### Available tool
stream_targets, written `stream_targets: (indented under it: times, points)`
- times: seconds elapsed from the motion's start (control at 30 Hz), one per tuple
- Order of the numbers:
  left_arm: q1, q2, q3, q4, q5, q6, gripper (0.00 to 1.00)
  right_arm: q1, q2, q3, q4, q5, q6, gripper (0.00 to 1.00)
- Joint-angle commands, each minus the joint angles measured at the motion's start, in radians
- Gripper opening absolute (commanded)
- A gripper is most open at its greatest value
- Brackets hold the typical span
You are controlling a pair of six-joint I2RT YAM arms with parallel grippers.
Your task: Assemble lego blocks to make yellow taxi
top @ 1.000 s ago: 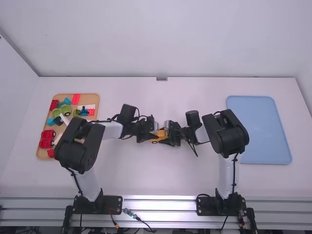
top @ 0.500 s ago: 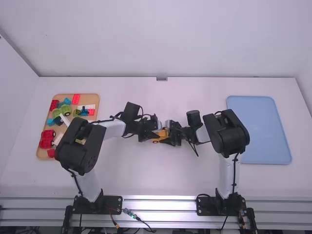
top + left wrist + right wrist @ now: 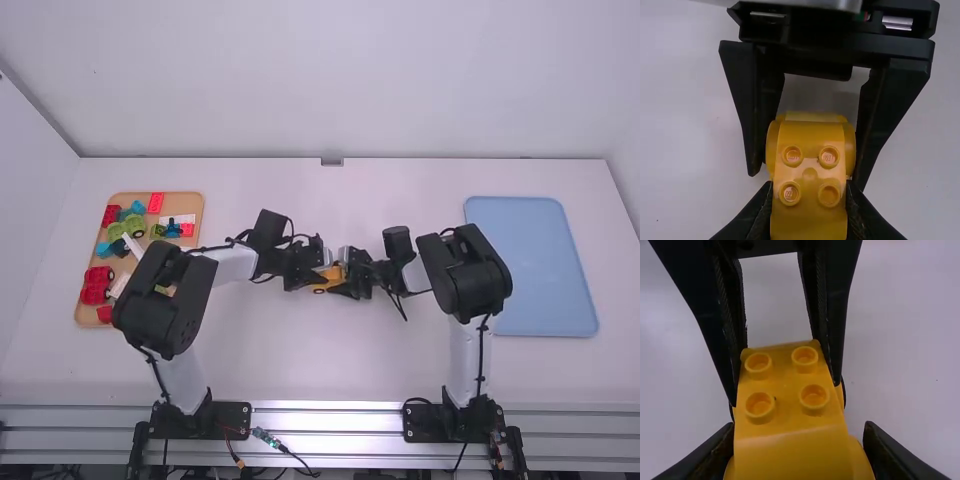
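Yellow taxi (image 3: 810, 210) is pinched by left jaws and right jaws over the middle of the desk (image 3: 330, 360), the left arm (image 3: 168, 295) just nudged inward, so a join is perhaps being pressed home.

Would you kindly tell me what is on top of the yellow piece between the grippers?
Four bare round studs top the yellow piece; its own body hides its underside.

Plain white wall (image 3: 330, 80) behind white table (image 3: 340, 370).
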Motion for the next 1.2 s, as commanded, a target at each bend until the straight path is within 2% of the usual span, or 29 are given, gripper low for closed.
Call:
stream_targets:
  times: [0.0, 0.07, 0.3, 0.43, 0.53, 0.73, 0.93, 1.17]
  points:
    - [-0.034, 0.059, -0.022, -0.02, -0.056, -0.03, 0.12, 0.008, 0.017, -0.003, -0.009, 0.058, 0.004, 0.34]
    - [-0.034, 0.059, -0.022, -0.02, -0.057, -0.03, 0.15, 0.01, 0.017, -0.004, -0.009, 0.059, 0.004, 0.34]
    - [0.011, 0.057, -0.022, -0.016, 0.029, -0.027, 0.09, 0.009, 0.017, -0.004, -0.011, 0.059, 0.003, 0.33]
    - [0.057, 0.057, -0.022, -0.026, 0.086, -0.023, 0.17, 0.009, 0.017, -0.003, -0.019, 0.06, 0.0, 0.33]
    - [0.067, 0.057, -0.022, -0.027, 0.109, -0.023, 0.15, 0.009, 0.017, -0.003, -0.019, 0.059, 0.0, 0.33]
    - [0.045, 0.056, -0.022, -0.024, 0.102, -0.019, 0.12, 0.009, 0.017, -0.003, -0.019, 0.06, 0.0, 0.33]
    - [0.013, 0.056, -0.023, -0.061, 0.007, 0.03, 0.07, 0.01, 0.017, -0.002, -0.015, 0.059, 0.003, 0.33]
    - [-0.003, 0.056, -0.023, -0.065, -0.078, -0.004, 0.06, 0.009, 0.017, -0.003, -0.015, 0.06, 0.003, 0.33]
